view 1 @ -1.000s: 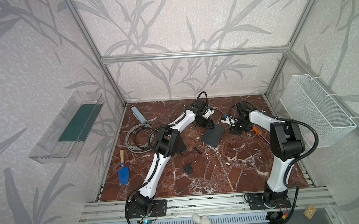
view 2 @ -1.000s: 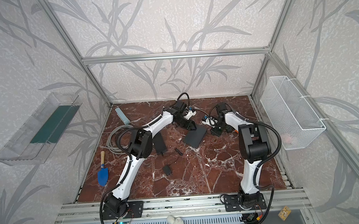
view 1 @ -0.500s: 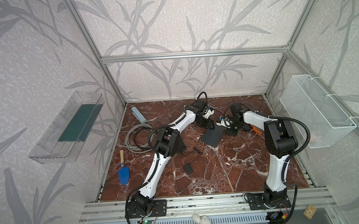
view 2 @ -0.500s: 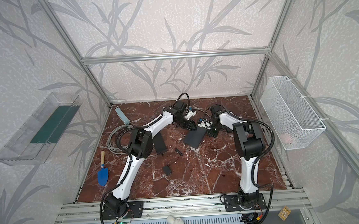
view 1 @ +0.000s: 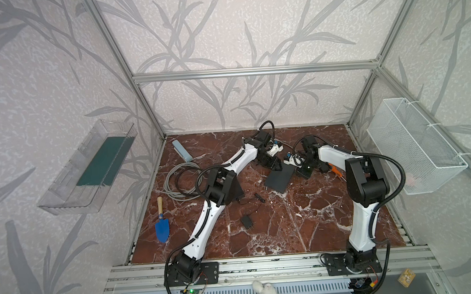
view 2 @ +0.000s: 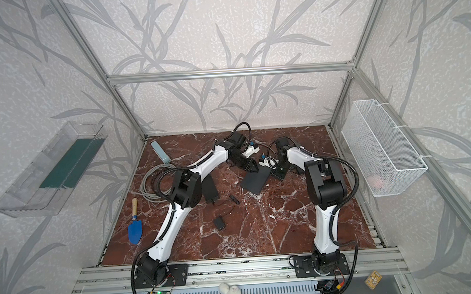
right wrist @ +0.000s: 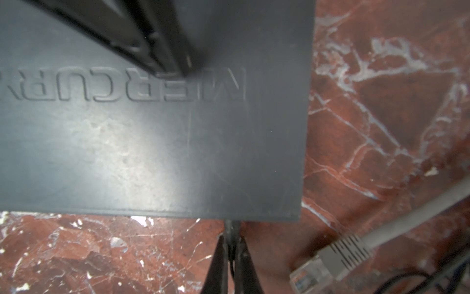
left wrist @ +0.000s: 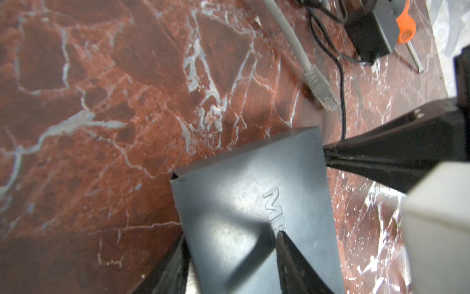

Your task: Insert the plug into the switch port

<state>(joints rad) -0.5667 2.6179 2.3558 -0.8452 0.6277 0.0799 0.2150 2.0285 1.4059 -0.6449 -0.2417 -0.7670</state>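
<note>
Dark grey switch (view 1: pixel 279 177) lies on the red marble worktop (view 1: pixel 303 219) toward the back, between the two arms. It shows in both top views, switch (view 2: pixel 254 181) same spot. Left tool (left wrist: pixel 231 236) is clamped on one end of the switch (left wrist: pixel 254 211). One finger (left wrist: pixel 290 259) sits over the lettered top face and the other finger (left wrist: pixel 175 267) at the edge below it, jaws roughly half apart. In the right wrist view that upper finger (right wrist: pixel 157 38) lies across the top of the switch (right wrist: pixel 152 140). Right tool (right wrist: pixel 230 239) is closed, tips together, touching the switch's side edge near a corner. From the left wrist view the right tool (left wrist: pixel 328 155) meets that same corner. A thin black wire (left wrist: pixel 342 101) runs down to those tips; can't tell if it's pinched. Plug (left wrist: pixel 321 89), grey network type on a grey cable (left wrist: pixel 287 33), lies flat on the worktop just beside that switch corner. It is apart from the switch, in no port, with neither tool on it. The plug (right wrist: pixel 318 267) also shows in the right wrist view. Black power brick (left wrist: pixel 368 40) and orange-handled screwdriver (left wrist: pixel 407 25) lie past the plug. The rest of the cable is coiled (view 1: pixel 179 182) at the worktop's left side, with a blue trowel (view 1: pixel 162 230) nearer the front.
</note>
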